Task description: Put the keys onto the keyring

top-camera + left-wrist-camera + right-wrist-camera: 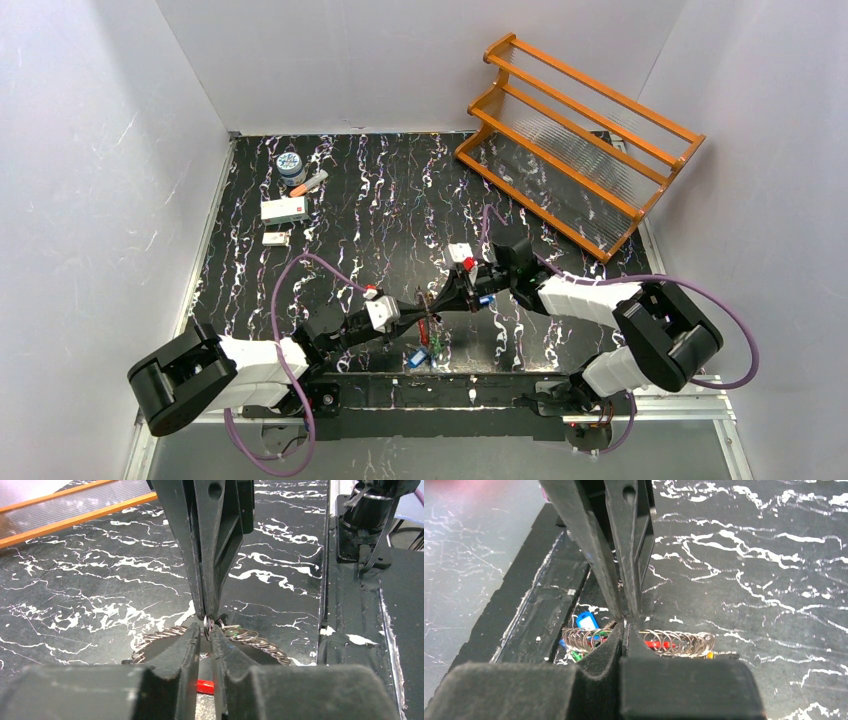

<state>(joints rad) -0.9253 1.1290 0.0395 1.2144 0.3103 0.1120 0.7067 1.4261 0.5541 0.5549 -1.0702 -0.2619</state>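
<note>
Black white-veined marbled tabletop (380,190), plain pale walls (90,150), orange slatted rack (570,150) in far right corner

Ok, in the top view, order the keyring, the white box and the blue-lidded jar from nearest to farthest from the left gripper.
1. keyring: right at the left gripper, near the table's front edge.
2. white box: off to the left, farther back.
3. blue-lidded jar: behind the box, back-left corner.
</note>
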